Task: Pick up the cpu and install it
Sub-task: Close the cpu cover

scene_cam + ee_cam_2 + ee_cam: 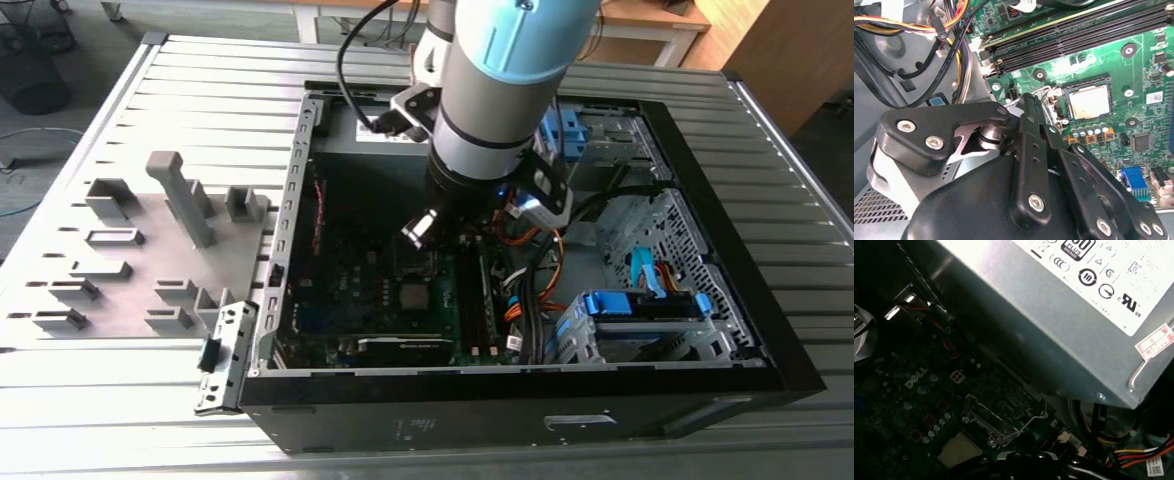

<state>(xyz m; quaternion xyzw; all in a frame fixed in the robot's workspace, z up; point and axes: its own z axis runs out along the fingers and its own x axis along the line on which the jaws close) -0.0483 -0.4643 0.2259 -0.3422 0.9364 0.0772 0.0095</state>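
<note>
- Position of the cpu: in the second wrist view you see it lying flat in its socket on the green motherboard, silvery top up and uncovered.
- In the first wrist view the cpu is only a dim pale square. The metal socket frame sits just beside it, not over it.
- In the exterior view the cpu is a tiny grey square deep inside the computer case. The arm reaches in above the board and hides much of it from you.
- The end effector shows as black linkages close to the camera in the second wrist view. Its tip is near the socket's side and apart from the cpu. You look along it edge-on, and it is shut. You see nothing held at its tip.
- The grey power supply looms large in the first wrist view, and the board under it lies in deep shadow.
- The dark memory slots beyond the socket are cut off at the picture's edge.
- Grey holder blocks stand on the slatted worktop, at the exterior view's left of the case.
</note>
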